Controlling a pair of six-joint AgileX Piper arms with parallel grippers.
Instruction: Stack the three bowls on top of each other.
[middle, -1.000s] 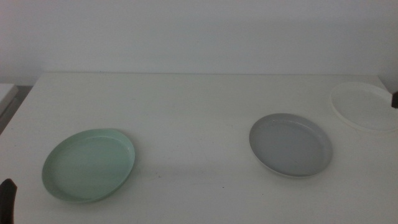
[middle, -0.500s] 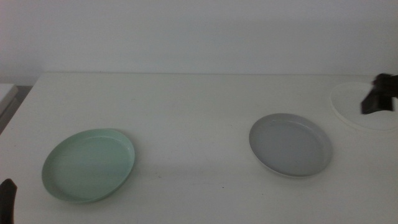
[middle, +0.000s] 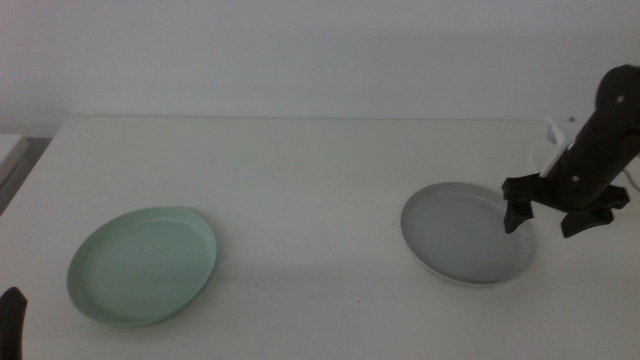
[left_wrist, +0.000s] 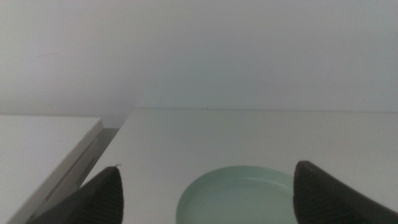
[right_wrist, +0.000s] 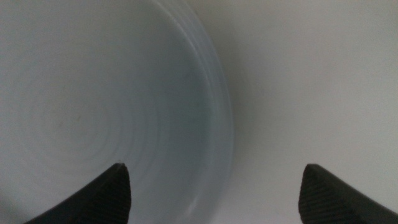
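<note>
The mint green bowl (middle: 142, 265) (left_wrist: 236, 196) lies at the front left of the table. Right of centre lies the grey bowl (middle: 460, 235) (right_wrist: 93, 112). My right gripper (middle: 542, 222) (right_wrist: 214, 173) hangs open over the grey bowl's right rim, one jaw above the bowl's inside and the other outside it. The white bowl is hidden behind the right arm or lost against the pale table. My left gripper (middle: 10, 320) (left_wrist: 208, 169) waits open at the front left corner, short of the green bowl, with nothing between its jaws.
The table (middle: 300, 170) is white and ends at a pale wall behind. A lower white surface (middle: 10, 150) (left_wrist: 43, 149) adjoins its left edge across a dark gap.
The right arm has come in from the right edge, passing over the white bowl's place, and now reaches down to the grey bowl's right rim. The left gripper and the bowls have not moved.
</note>
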